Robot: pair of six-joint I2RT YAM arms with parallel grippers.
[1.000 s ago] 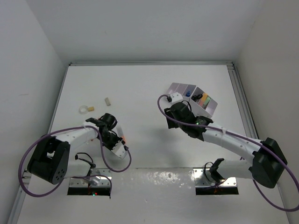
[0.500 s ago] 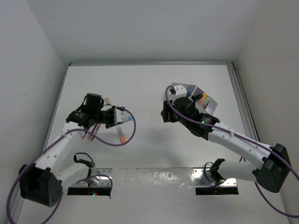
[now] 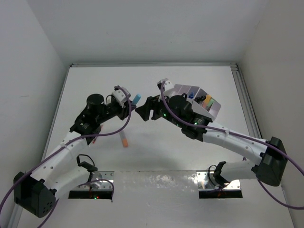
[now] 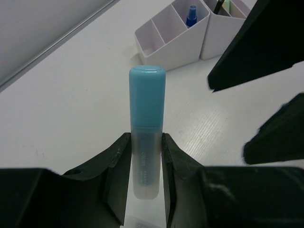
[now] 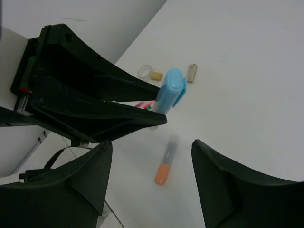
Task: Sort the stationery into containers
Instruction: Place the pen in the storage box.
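Blue-capped marker (image 4: 147, 124) is sitting upright btwn the fingers (image 4: 118, 164) of the left gripper (image 3: 129, 103), w/ the jaws closed partway and pinching its clear lower barrel from both sides. The cap is sticking out well past the fingertips. This arm is holding the marker up above the white table (image 3: 156, 78), roughly mid-table and a bit left of centre in the top view.

Facing it, the right gripper (image 5: 152, 147) is hanging w/ its jaws spread wide and nothing btwn them. Its tips are pointing toward the marker cap, near it but apart. In the left wrist cam, two black fingers (image 4: 259, 45) of that gripper are filling the right side of the view.

Beyond the right arm, the white desk organizer (image 4: 166, 51) is standing on the far-right part of the table, lilac insides showing. A small blue-capped bottle (image 4: 192, 14) is standing in one of its compts. More coloured items are showing in the compts on the right side, too small to name.

On the table below the grippers, an orange marker (image 5: 165, 167) is lying flat. Thin pink pens (image 5: 144, 104) are lying partly hidden behind the left gripper. Farther off, a clear ring (image 5: 145, 71), a yellowish eraser (image 5: 156, 75) just beside it and a greyish eraser (image 5: 192, 72) are lying loose.
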